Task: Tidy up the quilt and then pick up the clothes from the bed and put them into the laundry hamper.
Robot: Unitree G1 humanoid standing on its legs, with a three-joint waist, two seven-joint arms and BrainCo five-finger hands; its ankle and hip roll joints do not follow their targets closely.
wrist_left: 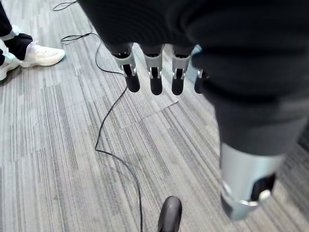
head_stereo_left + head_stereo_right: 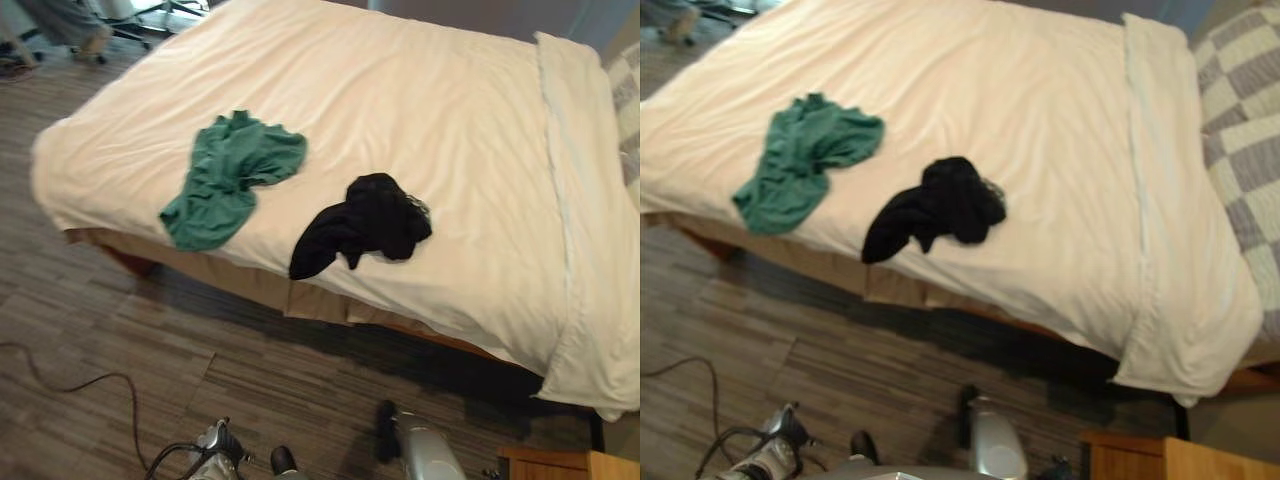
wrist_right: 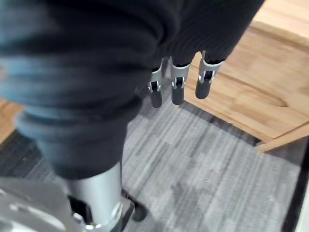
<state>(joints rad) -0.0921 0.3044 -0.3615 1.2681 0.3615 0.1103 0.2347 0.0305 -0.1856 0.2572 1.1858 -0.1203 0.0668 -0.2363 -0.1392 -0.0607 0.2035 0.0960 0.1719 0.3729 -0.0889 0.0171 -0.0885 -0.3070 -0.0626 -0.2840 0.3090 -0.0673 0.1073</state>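
Observation:
A cream quilt (image 2: 400, 120) lies spread over the bed, its edge hanging over the near side. On it a crumpled green garment (image 2: 228, 178) rests near the bed's left front edge. A bunched black garment (image 2: 368, 222) sits to its right, one end close to the edge. My left hand (image 1: 152, 72) hangs low above the grey floor, fingers straight and holding nothing. In the right wrist view my right hand (image 3: 176, 84) also points down with straight fingers, empty, beside a wooden piece of furniture (image 3: 260, 87).
A checked grey and white pillow (image 2: 1240, 130) lies at the bed's right end. The wooden furniture (image 2: 560, 465) stands at the lower right by the bed's corner. A person's white shoe (image 1: 41, 54) and a chair base (image 2: 130, 30) are off to the left.

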